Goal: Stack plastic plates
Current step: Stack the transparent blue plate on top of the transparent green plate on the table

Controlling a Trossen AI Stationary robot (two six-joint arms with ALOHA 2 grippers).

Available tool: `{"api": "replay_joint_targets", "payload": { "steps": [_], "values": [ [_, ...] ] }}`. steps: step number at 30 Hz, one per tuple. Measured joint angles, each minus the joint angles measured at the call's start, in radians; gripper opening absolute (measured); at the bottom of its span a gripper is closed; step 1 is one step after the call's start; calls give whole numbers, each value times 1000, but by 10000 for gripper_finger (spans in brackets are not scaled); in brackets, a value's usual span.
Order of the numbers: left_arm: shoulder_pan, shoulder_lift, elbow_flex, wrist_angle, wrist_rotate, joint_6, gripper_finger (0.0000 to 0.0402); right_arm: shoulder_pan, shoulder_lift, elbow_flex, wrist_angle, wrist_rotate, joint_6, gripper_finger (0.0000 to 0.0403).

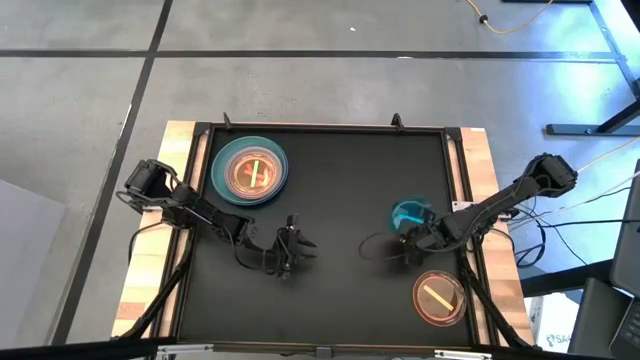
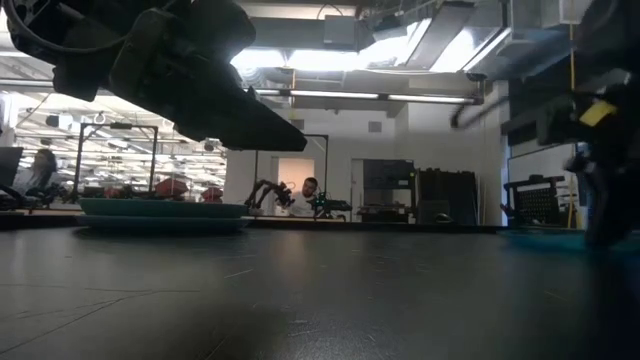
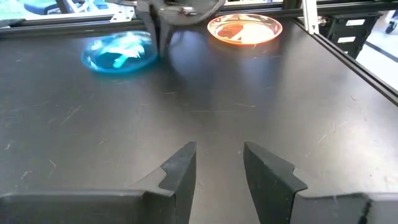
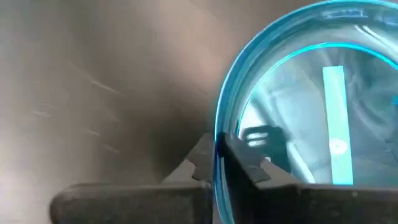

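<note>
A stack of plates (image 1: 250, 170) stands on the table's far left part: a large teal plate below, a translucent orange one with a yellowish stripe on top; it also shows in the low view as the stack (image 2: 160, 210). A translucent blue plate (image 1: 408, 213) lies right of the middle, with my right gripper (image 1: 408, 238) shut on its near rim. A translucent orange-pink plate (image 1: 440, 297) with a pale stripe rests flat near the right near corner. My left gripper (image 1: 290, 248) hovers open over the bare mat near the middle, touching nothing; its own view shows the left gripper (image 3: 217, 168), the blue plate (image 3: 118, 51) and the orange-pink plate (image 3: 244, 28). My right gripper (image 4: 217, 152) pinches the blue plate's rim (image 4: 219, 140) on its near side, one finger inside the dish and one finger (image 4: 200, 158) outside the wall. The fingers slant down from the table's right. The plate sits low at the mat; whether it is lifted clear I cannot tell.
The black mat (image 1: 340, 170) is bounded by a raised frame, with wooden table edges left and right. Bare mat lies between the stack and the blue plate. Beyond the table's far edge a person (image 2: 310, 192) sits in the room.
</note>
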Motion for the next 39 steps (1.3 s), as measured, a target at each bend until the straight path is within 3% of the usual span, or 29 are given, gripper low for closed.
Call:
{"api": "replay_joint_targets", "payload": {
  "steps": [6, 11, 20, 26, 32, 39],
  "values": [
    [0, 0, 0, 0, 0, 0, 128, 0, 14, 0, 292, -1, -248, 3],
    [0, 0, 0, 1, 0, 0, 128, 0, 102, 0, 561, -23, -403, 2],
    [1, 0, 0, 2, 0, 0, 128, 0, 341, 1, 941, -53, -504, 3],
    [9, 0, 0, 2, 0, -20, 129, -2, 392, 1, 1003, -40, -490, 37],
    [16, 0, 8, -4, 1, -41, 161, -2, 392, 21, 999, -27, -492, 119],
    [19, 104, 166, -90, 27, -24, 175, 1, 352, 87, 989, 27, -515, 175]
  ]
}}
